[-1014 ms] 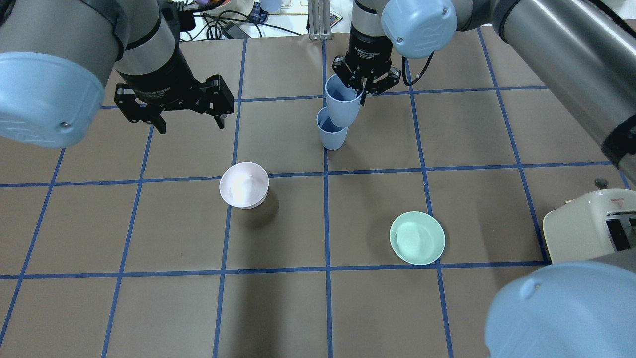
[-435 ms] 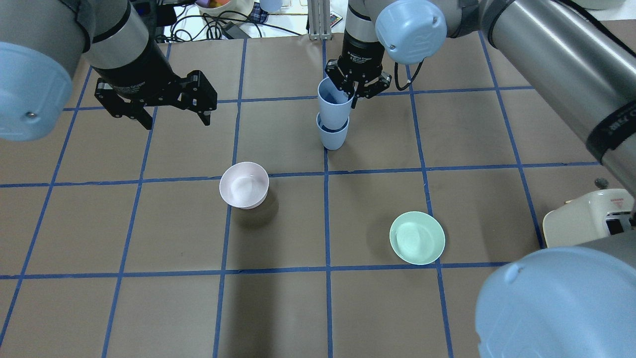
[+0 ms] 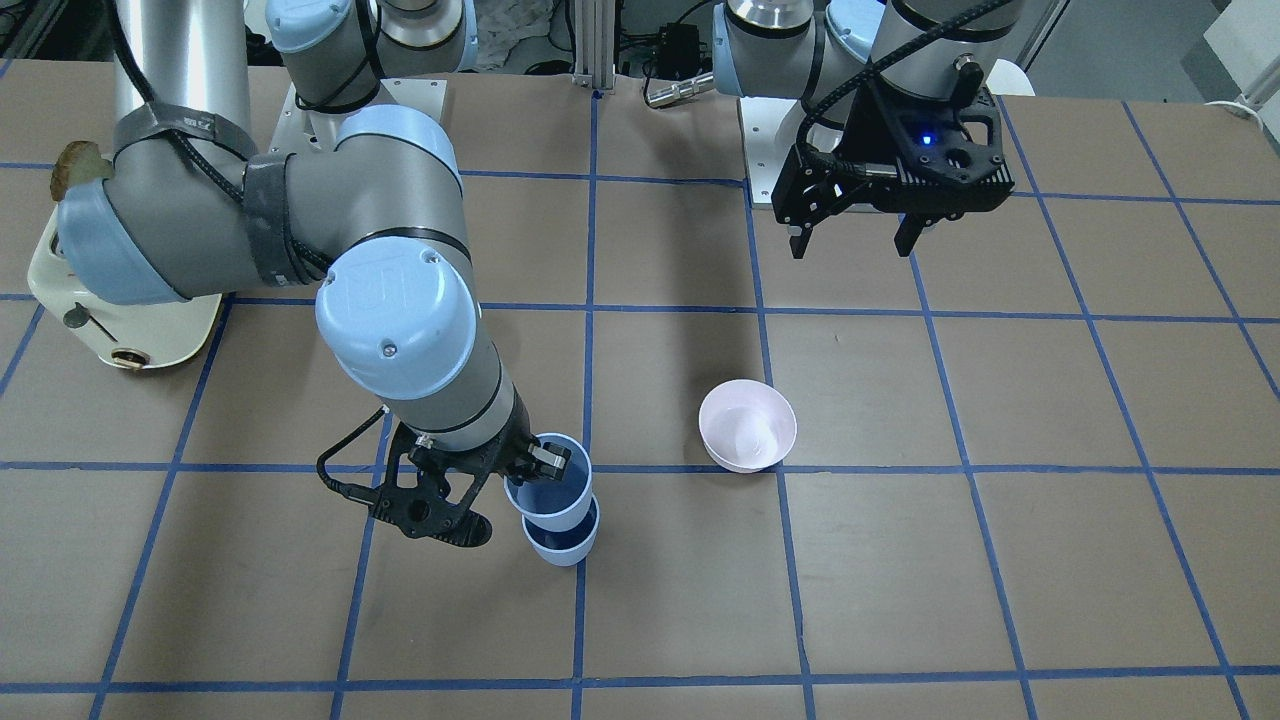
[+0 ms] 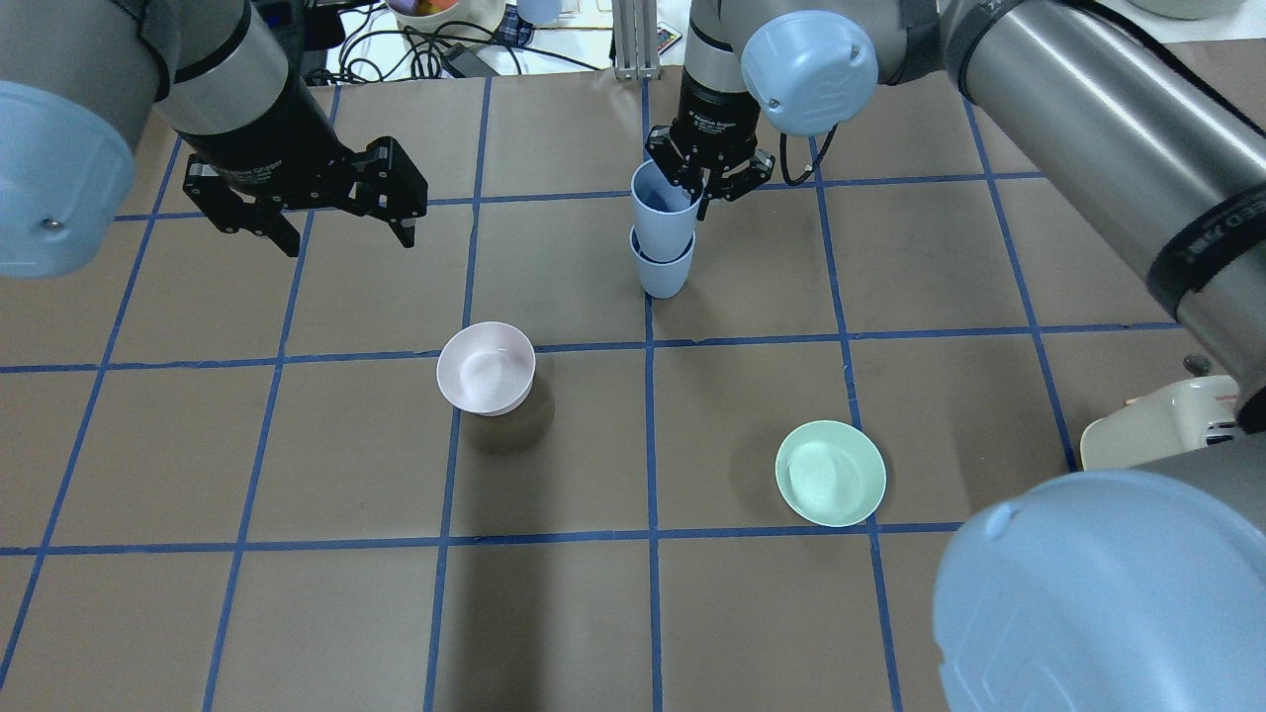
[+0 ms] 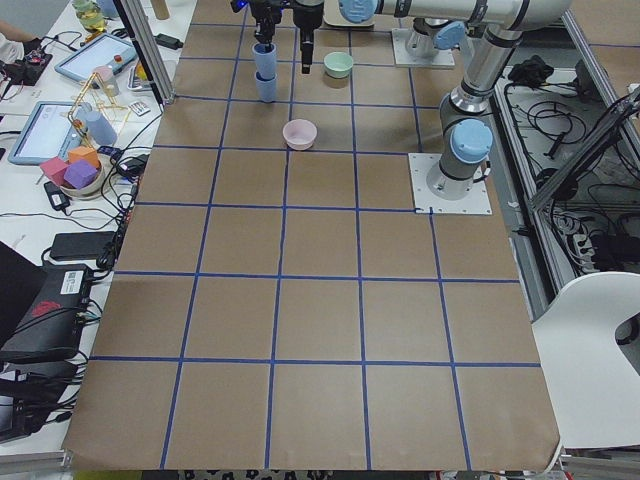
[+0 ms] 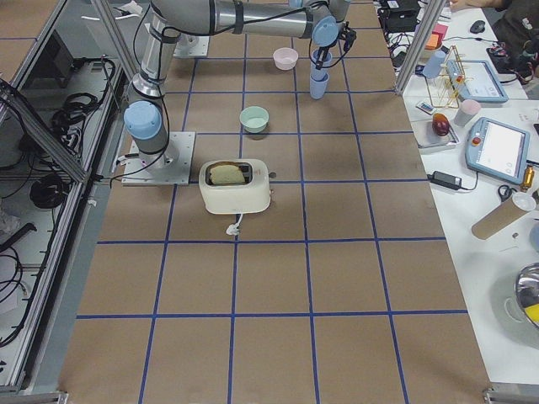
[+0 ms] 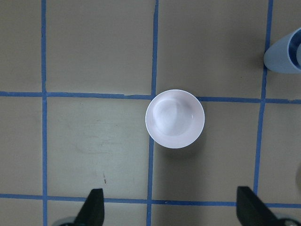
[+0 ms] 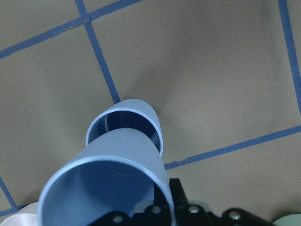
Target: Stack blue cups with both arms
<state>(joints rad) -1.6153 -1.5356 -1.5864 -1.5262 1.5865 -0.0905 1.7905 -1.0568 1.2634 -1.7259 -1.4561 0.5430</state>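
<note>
Overhead exterior view, upper centre: upper blue cup (image 4: 661,213), its base in the mouth of lower blue cup (image 4: 663,275), which stands on the table (image 4: 554,613). Right gripper (image 4: 697,193): jaws pinching the upper cup's rim. Left gripper (image 4: 349,233), upper left: jaws spread, empty. Pink bowl (image 4: 486,368), green bowl (image 4: 830,473): mid-frame, well apart.

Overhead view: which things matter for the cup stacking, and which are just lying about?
Job in hand: upper blue cup, pinched at its rim by the right gripper; lower blue cup under it; left gripper, open and empty.
Lying about: pink bowl; green bowl; toaster.
</note>
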